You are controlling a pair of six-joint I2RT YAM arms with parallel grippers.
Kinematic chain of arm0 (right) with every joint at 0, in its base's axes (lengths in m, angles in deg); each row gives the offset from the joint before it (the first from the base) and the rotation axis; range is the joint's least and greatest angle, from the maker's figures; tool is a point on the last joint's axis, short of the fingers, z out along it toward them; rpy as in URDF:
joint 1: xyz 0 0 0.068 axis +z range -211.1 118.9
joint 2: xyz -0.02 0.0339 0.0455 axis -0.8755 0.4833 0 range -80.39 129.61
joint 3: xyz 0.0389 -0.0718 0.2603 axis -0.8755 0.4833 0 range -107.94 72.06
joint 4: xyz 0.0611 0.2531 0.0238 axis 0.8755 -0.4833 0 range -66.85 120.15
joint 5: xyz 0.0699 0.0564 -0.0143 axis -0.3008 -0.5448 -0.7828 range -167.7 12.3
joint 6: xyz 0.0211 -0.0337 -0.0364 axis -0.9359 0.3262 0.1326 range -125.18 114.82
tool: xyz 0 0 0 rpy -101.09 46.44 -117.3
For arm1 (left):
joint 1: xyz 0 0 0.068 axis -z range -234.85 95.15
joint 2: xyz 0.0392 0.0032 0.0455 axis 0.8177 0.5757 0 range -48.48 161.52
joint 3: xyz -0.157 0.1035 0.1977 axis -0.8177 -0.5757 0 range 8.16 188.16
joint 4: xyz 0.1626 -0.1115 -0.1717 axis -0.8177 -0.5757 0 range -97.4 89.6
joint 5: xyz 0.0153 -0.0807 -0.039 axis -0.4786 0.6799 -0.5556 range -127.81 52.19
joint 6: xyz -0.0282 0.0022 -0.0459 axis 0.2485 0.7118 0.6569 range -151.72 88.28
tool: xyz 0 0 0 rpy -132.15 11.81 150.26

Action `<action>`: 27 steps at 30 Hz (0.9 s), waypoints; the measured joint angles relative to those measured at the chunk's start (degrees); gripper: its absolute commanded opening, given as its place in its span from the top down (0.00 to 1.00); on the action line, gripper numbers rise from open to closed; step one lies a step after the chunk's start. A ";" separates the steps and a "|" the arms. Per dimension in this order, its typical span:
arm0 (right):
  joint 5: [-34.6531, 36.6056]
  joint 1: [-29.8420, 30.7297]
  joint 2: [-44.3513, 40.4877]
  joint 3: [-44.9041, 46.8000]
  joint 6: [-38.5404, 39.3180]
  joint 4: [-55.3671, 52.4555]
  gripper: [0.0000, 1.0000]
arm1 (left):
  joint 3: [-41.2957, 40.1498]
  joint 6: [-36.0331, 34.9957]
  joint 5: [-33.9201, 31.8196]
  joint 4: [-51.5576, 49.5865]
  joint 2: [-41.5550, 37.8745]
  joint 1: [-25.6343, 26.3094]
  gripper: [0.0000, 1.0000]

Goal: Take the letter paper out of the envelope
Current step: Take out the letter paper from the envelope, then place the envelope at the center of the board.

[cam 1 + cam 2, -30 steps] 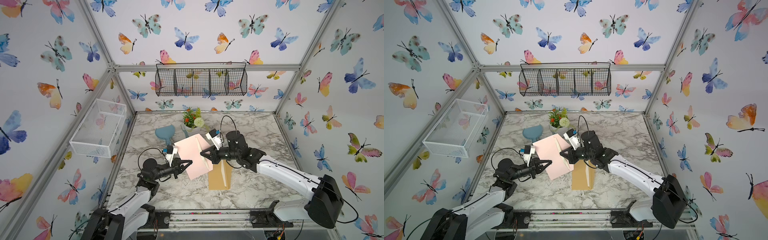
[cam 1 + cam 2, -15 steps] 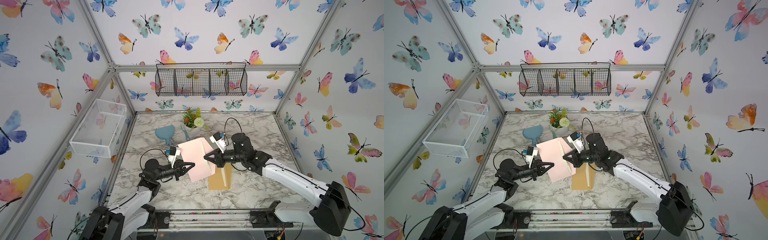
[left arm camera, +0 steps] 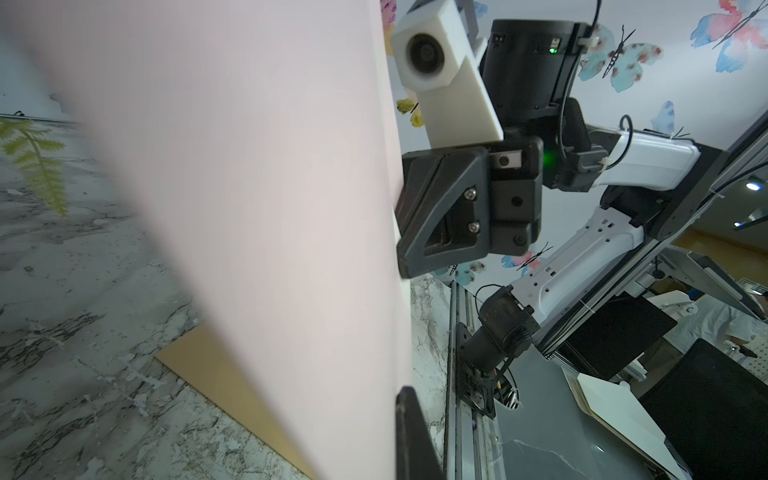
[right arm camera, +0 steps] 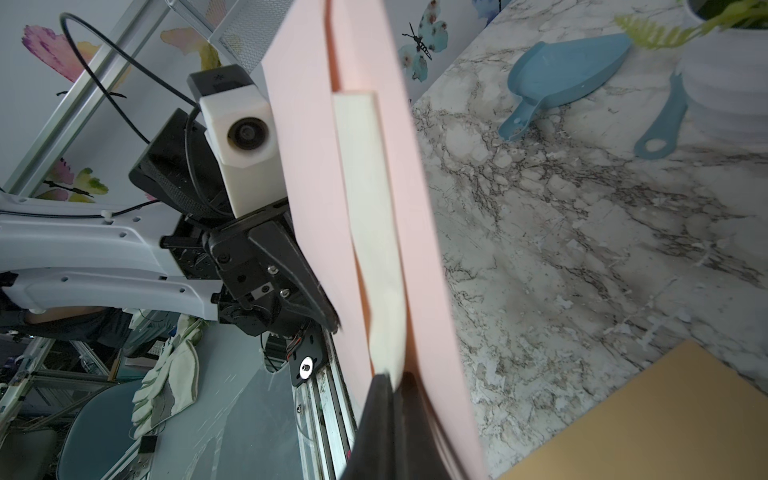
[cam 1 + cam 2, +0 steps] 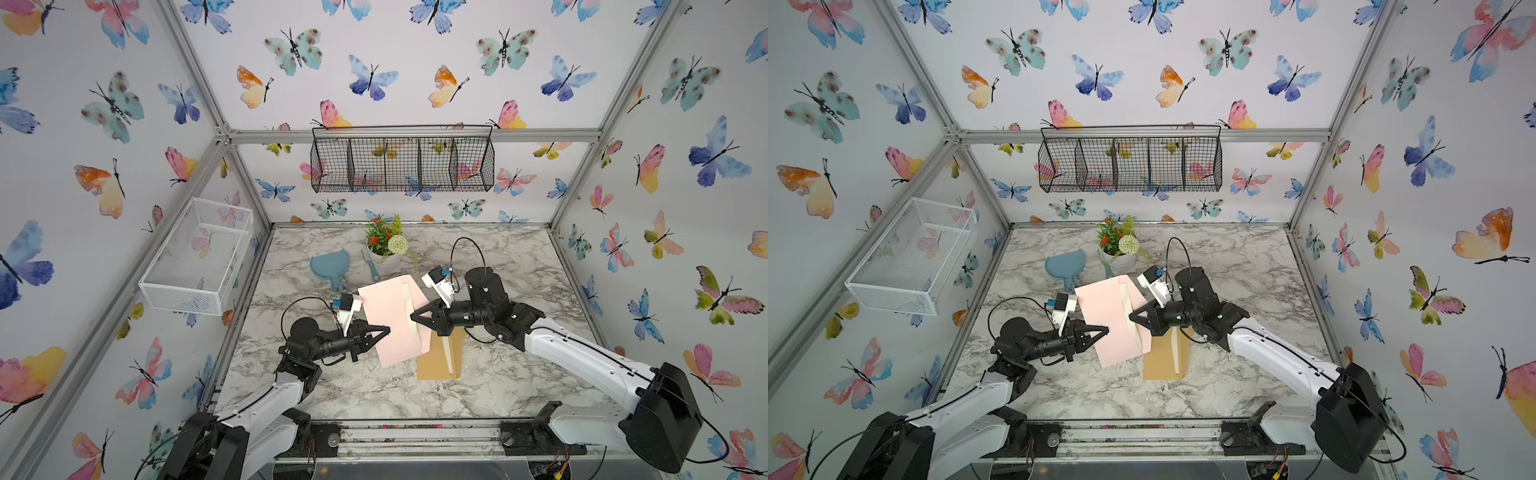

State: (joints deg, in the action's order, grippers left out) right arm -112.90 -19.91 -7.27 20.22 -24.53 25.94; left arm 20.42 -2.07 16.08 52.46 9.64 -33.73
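A pink envelope (image 5: 386, 311) (image 5: 1100, 311) hangs in the air between my two grippers in both top views. My left gripper (image 5: 385, 330) (image 5: 1105, 331) is shut on its left edge; in the left wrist view the envelope (image 3: 270, 208) fills the middle and covers all but one dark finger (image 3: 411, 436). A cream letter paper (image 5: 412, 309) (image 5: 1128, 311) shows as a narrow strip at the envelope's open side. My right gripper (image 5: 413, 318) (image 5: 1133, 318) is shut on that letter paper (image 4: 370, 216), fingertips pinching its near end (image 4: 392, 380).
A brown flat card (image 5: 438, 359) with a pale strip lies on the marble table (image 5: 498, 374) under the envelope. At the back stand a flower pot (image 5: 384, 249), a blue scoop (image 5: 330, 266) and a blue tool (image 5: 371, 268). A white wire basket (image 5: 199, 253) hangs on the left wall.
Both grippers and the envelope have drifted slightly right and toward the front. The right arm's wrist has shifted slightly to the right. Both grips hold.
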 measured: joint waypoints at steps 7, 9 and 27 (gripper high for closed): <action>-0.15 -1.05 -0.63 0.61 0.48 -0.46 0.98 | 0.00 0.17 -0.35 -0.31 -0.02 -0.02 0.93; 0.11 -2.05 -1.11 0.61 0.92 -1.36 0.98 | 0.00 0.09 -0.92 -0.59 -0.13 -0.09 0.93; 2.58 -19.12 -7.15 -1.22 7.37 -16.65 0.98 | 9.33 -5.18 -30.34 -29.70 6.47 -4.48 0.96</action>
State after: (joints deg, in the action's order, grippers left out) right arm -110.32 -39.03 -14.42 19.00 -17.17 9.29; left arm 29.75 -7.25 -14.26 22.76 16.11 -38.21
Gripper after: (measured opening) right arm 0.041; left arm 0.057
